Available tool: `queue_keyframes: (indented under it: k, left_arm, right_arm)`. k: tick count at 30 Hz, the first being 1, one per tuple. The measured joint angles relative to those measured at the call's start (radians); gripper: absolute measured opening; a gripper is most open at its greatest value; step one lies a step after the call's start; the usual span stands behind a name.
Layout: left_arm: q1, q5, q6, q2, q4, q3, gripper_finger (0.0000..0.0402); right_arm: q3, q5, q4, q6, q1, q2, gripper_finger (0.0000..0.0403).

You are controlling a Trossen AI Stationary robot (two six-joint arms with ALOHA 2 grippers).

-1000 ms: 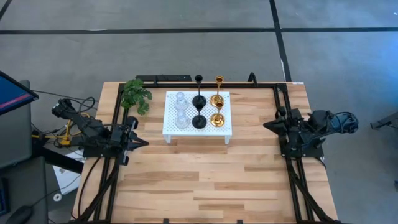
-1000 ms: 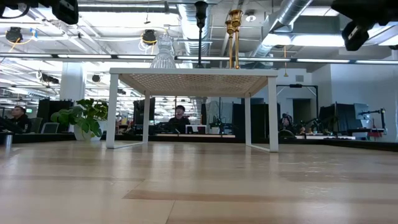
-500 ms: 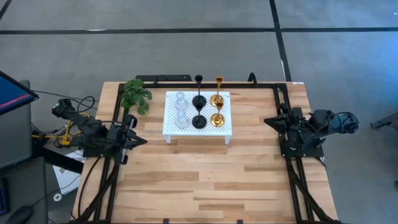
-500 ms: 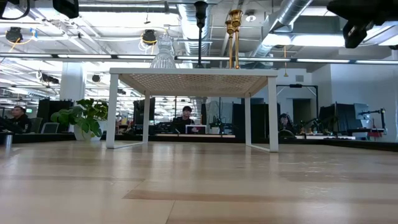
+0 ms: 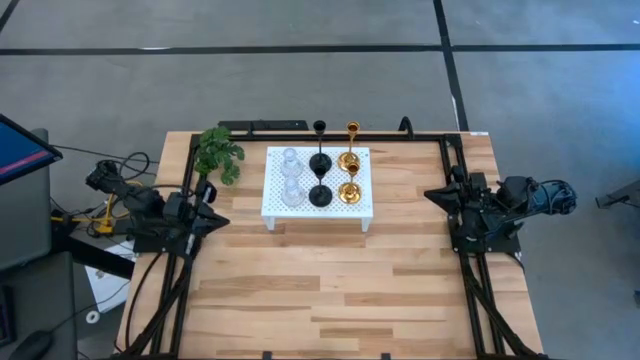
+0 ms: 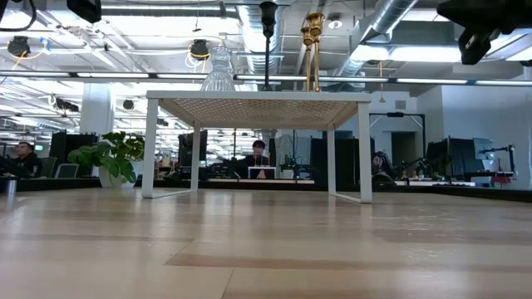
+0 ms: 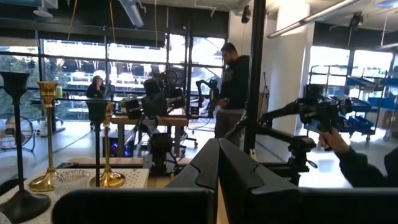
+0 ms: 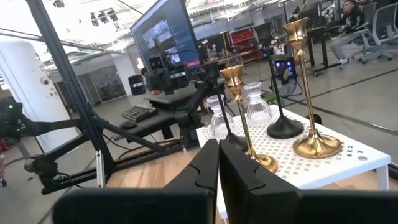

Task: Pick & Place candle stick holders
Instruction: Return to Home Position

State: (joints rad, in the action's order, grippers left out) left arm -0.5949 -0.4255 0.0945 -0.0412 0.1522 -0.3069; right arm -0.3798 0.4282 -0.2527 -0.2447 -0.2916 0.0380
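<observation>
Six candle stick holders stand on their round bases on the white perforated platform (image 5: pixel 365 205): two clear glass (image 5: pixel 290 160) (image 5: pixel 291 190), two black (image 5: pixel 320 160) (image 5: pixel 319 193), two gold (image 5: pixel 349 158) (image 5: pixel 348 192). My left gripper (image 5: pixel 215 220) is shut and raised at the table's left side, well clear of the platform. My right gripper (image 5: pixel 431 196) is shut at the right side, pointing toward the platform. The left wrist view shows its shut gripper (image 7: pixel 217 168) with a gold holder (image 7: pixel 109 177) beyond. The right wrist view shows its shut gripper (image 8: pixel 217 165) before a gold holder (image 8: pixel 249 155).
A green leafy plant (image 5: pixel 218 152) stands at the far left, beside the platform. Black frame rails (image 5: pixel 455 170) run along the table's sides and far edge. Bare wood lies between the platform and the near edge. People sit and stand in the room behind (image 6: pixel 259 158).
My left gripper has tipped upward, and its tip has drawn back toward the table's left edge, staying shut. The holders have not moved.
</observation>
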Motion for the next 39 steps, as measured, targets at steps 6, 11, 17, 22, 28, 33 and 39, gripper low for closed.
queue_keyframes:
  k: [6, 11, 17, 22, 28, 33, 39]
  left_arm:
    - [0.000, 0.000, -0.033, 0.022, -0.003, 0.000, 0.0007]
    - [0.000, 0.000, -0.055, 0.029, -0.003, 0.000, 0.0007]
    - [0.000, 0.000, -0.070, 0.030, -0.023, 0.000, 0.0007]
    - [0.000, 0.000, -0.074, 0.028, -0.068, 0.003, 0.0007]
    - [0.000, 0.000, -0.068, 0.029, -0.053, 0.066, 0.0007]
    - [0.001, 0.000, -0.064, 0.029, 0.009, 0.138, 0.0007]
    - [0.002, -0.020, -0.040, 0.029, 0.079, 0.225, 0.0007]
  right_arm:
    - [0.000, 0.014, -0.018, 0.002, 0.000, 0.000, 0.0005]
    - [0.000, 0.046, -0.048, -0.031, 0.000, 0.000, 0.0005]
    - [0.000, 0.052, -0.055, -0.036, 0.000, -0.031, 0.0005]
    - [0.000, 0.047, -0.047, -0.017, 0.000, -0.034, 0.0005]
    - [0.000, 0.045, -0.051, -0.018, 0.000, -0.034, 0.0005]
    - [0.000, 0.045, -0.053, -0.017, 0.000, -0.034, 0.0005]
    - [0.000, 0.045, -0.054, -0.016, 0.000, -0.034, 0.0005]
